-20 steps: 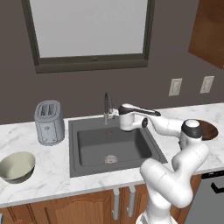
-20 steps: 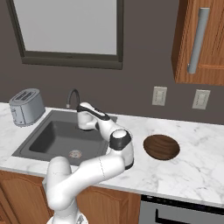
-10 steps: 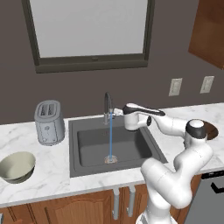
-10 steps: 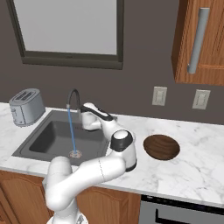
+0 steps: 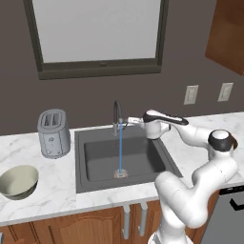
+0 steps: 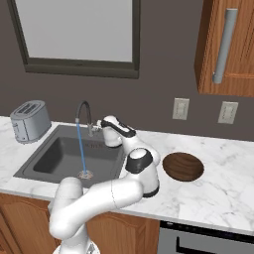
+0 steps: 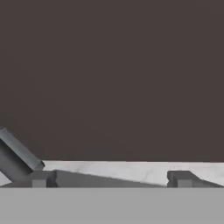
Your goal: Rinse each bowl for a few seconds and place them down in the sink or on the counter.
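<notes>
Nearest you, at the counter's (image 5: 57,190) front left corner, sits the pale cream-green glossy bowl (image 5: 18,181), upright and untouched. The dark brown wood-like bowl (image 6: 183,165) rests on the white marble to the right of the sink, well apart from the first.

Between them lies the square dark grey sink (image 5: 121,157), with a thin blue stream of water (image 5: 120,147) falling from the slim dark arched faucet (image 5: 116,114) onto the round metal drain (image 5: 121,174).

At the sink's back edge your gripper (image 5: 129,122) hovers just beside the faucet's base. Its fingers (image 7: 181,178) stand spread wide and hold nothing.

The risk from here, as you judge it: the water is running and neither bowl is in hand. Swinging away toward either bowl, you could clip the faucet neck, since the hand sits so close to it. Both bowls are wide, so a poor pinch on the rim could let one slip.

The hand view gives mostly dark wall, so whether the fingers touch the faucet handle is unclear. The silver toaster (image 5: 53,133) stands at the back left.
</notes>
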Controlling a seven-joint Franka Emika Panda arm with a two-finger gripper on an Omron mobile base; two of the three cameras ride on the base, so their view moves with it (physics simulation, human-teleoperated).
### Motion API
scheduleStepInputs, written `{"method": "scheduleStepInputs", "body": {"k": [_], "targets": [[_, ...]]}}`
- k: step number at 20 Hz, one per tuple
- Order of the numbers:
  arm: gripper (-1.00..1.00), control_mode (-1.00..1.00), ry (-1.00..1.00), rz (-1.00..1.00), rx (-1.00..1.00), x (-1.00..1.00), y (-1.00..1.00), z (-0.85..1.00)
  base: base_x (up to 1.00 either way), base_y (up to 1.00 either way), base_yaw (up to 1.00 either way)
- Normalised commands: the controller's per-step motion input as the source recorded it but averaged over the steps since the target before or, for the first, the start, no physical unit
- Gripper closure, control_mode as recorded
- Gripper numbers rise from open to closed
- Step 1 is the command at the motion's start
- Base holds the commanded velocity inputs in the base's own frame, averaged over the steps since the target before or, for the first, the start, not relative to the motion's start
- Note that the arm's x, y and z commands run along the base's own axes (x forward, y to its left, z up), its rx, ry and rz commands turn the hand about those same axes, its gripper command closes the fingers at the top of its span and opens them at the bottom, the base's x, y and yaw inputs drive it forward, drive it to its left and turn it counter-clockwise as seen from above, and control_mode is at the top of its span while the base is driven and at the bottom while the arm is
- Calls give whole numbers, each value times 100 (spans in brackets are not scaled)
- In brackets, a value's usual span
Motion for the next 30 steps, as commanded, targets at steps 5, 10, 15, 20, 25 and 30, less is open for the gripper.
{"method": "scheduleStepInputs", "body": {"k": [5, 10, 15, 20, 25, 30], "targets": [[-100, -100, 9, -4, 3, -15, -15, 69, 0, 0, 0], [-100, -100, 11, -8, 0, -30, -5, 71, 0, 0, 0], [-100, -100, 16, -12, 0, -41, -17, 49, 0, 0, 0], [-100, -100, 21, -14, 2, -47, -38, 29, 0, 0, 0], [-100, -100, 27, -15, 2, -35, -41, 27, 0, 0, 0], [-100, -100, 27, -14, 4, -37, -37, 28, 0, 0, 0]]}}
